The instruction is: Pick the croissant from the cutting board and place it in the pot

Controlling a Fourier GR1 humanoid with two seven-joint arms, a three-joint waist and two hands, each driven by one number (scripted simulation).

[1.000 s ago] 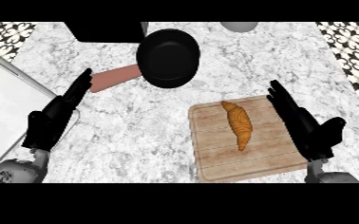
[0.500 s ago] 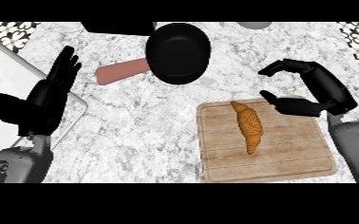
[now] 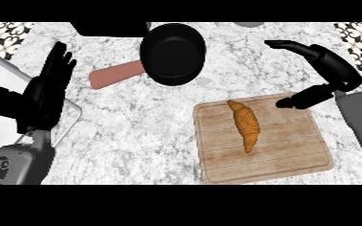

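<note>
Reach step. Right hand (image 3: 336,68) open, empty, 2 o'clock of croissant (image 3: 246,124) on cutting board (image 3: 297,148). Next: lower, close round croissant, carry to pot (image 3: 173,52), 11 o'clock. Left hand (image 3: 46,91) open, idle.

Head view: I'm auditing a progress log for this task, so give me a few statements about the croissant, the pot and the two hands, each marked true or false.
1. The croissant lies on the cutting board. True.
2. The pot holds the croissant. False: nothing shows inside the pot; the croissant is on the board.
3. The right hand is curled round the croissant. False: it is open near the board's far right corner, apart from the croissant.
4. The left hand is open, fingers up, near the view's left edge. True.
5. The pot's handle points toward the cutting board. False: it points to the view's left, away from the board.
</note>
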